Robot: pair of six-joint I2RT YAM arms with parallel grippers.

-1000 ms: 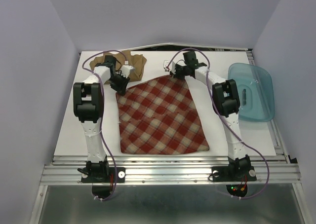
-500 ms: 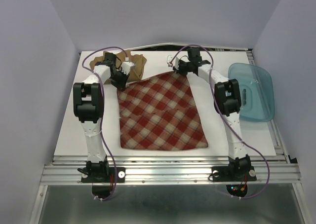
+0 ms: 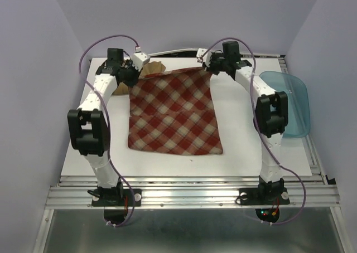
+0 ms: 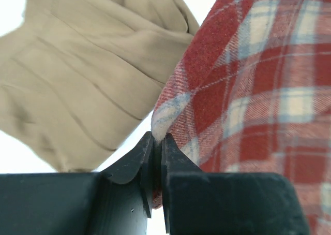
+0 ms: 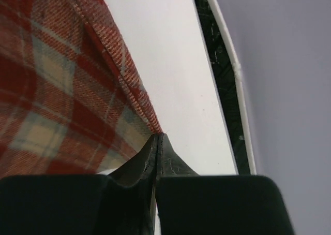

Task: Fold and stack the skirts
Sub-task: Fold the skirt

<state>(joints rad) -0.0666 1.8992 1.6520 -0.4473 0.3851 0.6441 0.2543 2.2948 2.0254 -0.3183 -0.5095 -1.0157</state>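
Where the table (image 3: 245, 147) comes nearest the arm bases, the near hem of the red-and-cream plaid skirt (image 3: 173, 119) lies flat on it. The cloth spreads away from there as one broad sheet. To the right of the plaid skirt, well apart from it, a translucent blue tub (image 3: 298, 105) sits at the table's edge. At the plaid skirt's far left corner the left pincer (image 4: 158, 137) is clamped tight on the cloth, with a small tuft of the edge poking out between its black fingers. At the far right corner the right pincer (image 5: 156, 137) is closed just as narrowly, pinching the hemmed edge at its tips. Beyond the far left corner, just behind the left pincer, the tan skirt (image 4: 77, 85) lies rumpled, and the plaid skirt's edge crosses in front of it.
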